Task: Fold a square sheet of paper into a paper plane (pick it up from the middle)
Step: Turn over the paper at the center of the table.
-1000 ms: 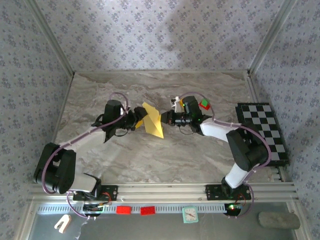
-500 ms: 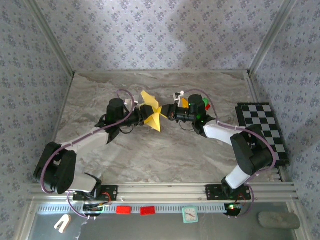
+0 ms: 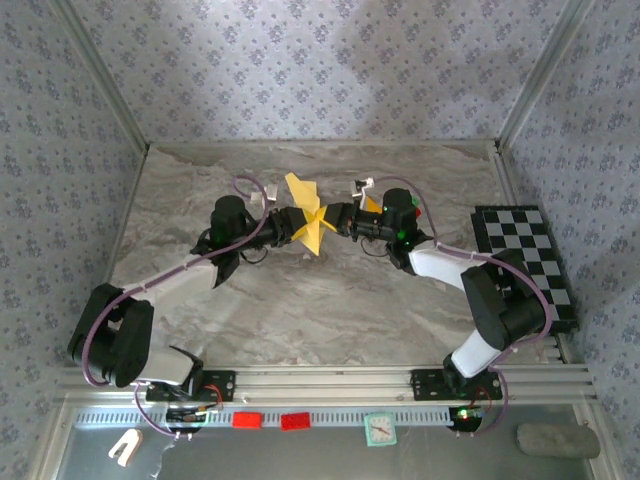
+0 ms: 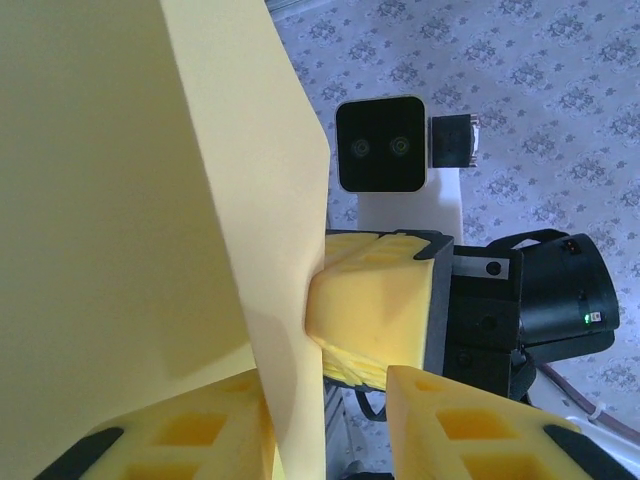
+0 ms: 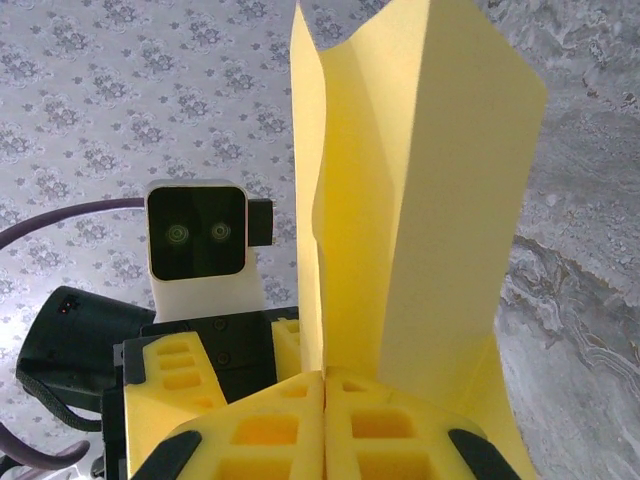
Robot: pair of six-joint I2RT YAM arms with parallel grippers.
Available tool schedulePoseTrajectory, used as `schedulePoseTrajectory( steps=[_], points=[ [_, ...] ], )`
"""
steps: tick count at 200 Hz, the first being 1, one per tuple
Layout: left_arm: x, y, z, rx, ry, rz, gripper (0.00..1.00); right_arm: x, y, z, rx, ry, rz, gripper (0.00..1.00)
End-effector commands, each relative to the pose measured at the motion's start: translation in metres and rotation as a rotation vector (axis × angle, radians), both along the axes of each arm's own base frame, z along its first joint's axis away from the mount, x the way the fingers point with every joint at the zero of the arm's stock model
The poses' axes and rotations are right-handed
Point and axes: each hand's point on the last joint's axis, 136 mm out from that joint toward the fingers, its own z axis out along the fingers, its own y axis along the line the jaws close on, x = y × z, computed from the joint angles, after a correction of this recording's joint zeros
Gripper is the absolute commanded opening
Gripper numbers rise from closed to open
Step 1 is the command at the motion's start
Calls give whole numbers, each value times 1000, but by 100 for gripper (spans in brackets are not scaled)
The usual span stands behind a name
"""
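Top external: my left tool [image 3: 284, 226] has narrowed around the paper [image 3: 312, 228], jaws apart.
Right tool [image 3: 337, 222] clamps it; regrip near.

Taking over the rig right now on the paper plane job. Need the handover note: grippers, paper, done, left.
Right gripper: shut on the square sheet of paper, pinching it at one end.
Left gripper: jaws apart, straddling the sheet's edge next to the right fingers, not clamped.
Paper: held up between the two arms over the middle of the table, with several folds in it.
Done: sheet picked up, first creases made.
Left: the shape is not a pointed dart yet. The left gripper probably needs to close on the sheet before the remaining folds.
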Motion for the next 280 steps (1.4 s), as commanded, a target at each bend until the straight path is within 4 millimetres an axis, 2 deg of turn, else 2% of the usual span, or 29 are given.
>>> schedulePoseTrajectory(
  steps=[1,24,52,66,80,96,107,130,170,198,226,243,280],
  points=[
    [1,-2,9,-19,-43,-1,31,-4,-3,11,30,-22,13,9],
    [4,-1,5,-8,-28,12,26,-5,-3,14,36,-24,18,10],
    [6,-1,0,19,-14,23,12,-6,-3,14,31,-25,18,13],
    [7,1,-2,39,-12,27,8,-6,-7,12,11,-27,5,20],
    [8,3,-4,64,-16,33,7,-4,-14,5,-36,-20,-19,30],
    [8,10,-11,120,-20,45,6,0,-27,-6,-121,-27,-71,42],
    [7,15,-18,183,-26,50,6,3,-39,-14,-197,-35,-110,47],
    [3,30,-34,384,-38,64,6,5,-66,-29,-379,-60,-194,53],
    [2,70,-58,805,-48,109,6,6,-113,-37,-649,-92,-335,56],
    [8,102,-70,1107,-42,167,6,4,-136,-41,-741,-90,-401,57],
    [14,127,-80,1437,-34,212,6,2,-148,-45,-775,-78,-440,57],
    [19,131,-88,1584,-15,219,6,1,-152,-48,-783,-70,-452,57],
    [30,121,-119,1802,4,205,5,-1,-158,-53,-794,-54,-467,58]
  ],
)
